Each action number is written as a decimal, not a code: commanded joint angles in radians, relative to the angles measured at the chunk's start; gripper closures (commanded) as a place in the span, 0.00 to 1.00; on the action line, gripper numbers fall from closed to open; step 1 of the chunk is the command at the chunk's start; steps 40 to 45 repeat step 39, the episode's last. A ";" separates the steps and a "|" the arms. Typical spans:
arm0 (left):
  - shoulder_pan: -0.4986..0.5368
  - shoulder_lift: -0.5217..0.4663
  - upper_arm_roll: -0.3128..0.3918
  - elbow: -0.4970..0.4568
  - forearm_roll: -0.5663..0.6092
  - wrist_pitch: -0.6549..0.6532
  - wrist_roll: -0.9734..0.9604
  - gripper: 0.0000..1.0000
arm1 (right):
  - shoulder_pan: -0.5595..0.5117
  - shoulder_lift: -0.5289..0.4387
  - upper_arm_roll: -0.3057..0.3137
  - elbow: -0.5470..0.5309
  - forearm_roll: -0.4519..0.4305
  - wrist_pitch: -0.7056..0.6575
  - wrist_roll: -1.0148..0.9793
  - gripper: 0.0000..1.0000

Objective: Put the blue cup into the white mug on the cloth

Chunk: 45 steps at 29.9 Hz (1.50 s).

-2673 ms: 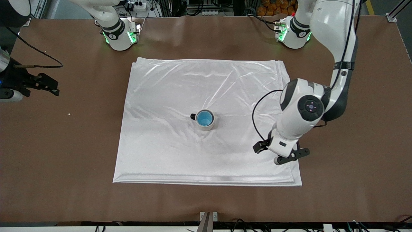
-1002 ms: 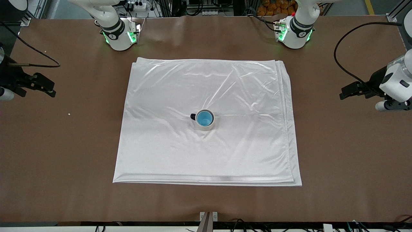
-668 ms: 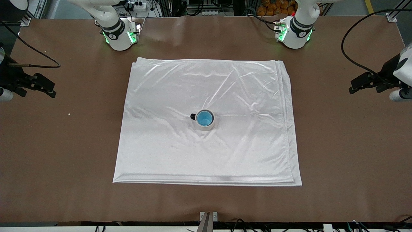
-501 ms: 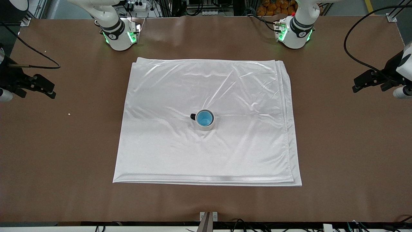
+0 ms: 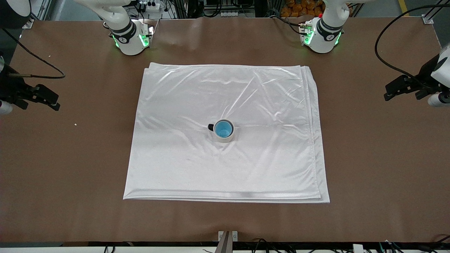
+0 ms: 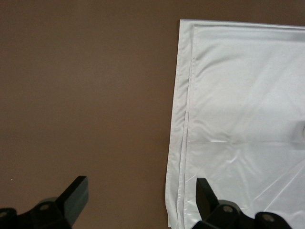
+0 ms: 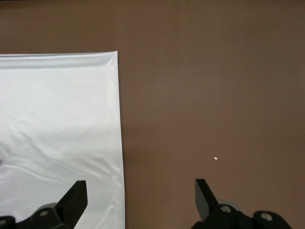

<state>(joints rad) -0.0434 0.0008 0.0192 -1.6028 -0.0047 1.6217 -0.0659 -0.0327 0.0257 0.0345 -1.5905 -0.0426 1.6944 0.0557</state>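
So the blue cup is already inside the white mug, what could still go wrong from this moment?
Not much, I think. The blue cup sits in the white mug on the cloth, which is wrinkled, so a tug on the fabric could tip the pair. The left gripper is open over the bare table just off the cloth's edge; the right gripper is open over the bare table just off the cloth's edge at its own end. Either one dropping low could catch that edge.

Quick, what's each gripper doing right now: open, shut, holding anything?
Left gripper: open, empty, over bare table beside the cloth.
Right gripper: open, empty, over bare table beside the cloth at its own end.
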 commanded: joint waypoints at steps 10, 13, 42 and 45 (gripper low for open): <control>0.000 -0.005 -0.001 0.014 0.012 -0.028 0.015 0.00 | -0.019 -0.001 -0.001 -0.023 -0.006 0.008 0.015 0.00; -0.001 -0.005 -0.002 0.015 0.012 -0.034 0.017 0.00 | -0.021 -0.001 -0.001 -0.022 -0.006 0.010 0.015 0.00; -0.003 -0.004 -0.002 0.015 0.012 -0.040 0.017 0.00 | -0.030 0.003 -0.002 -0.022 -0.008 0.016 0.015 0.00; -0.003 -0.004 -0.002 0.015 0.012 -0.040 0.017 0.00 | -0.030 0.003 -0.002 -0.022 -0.008 0.016 0.015 0.00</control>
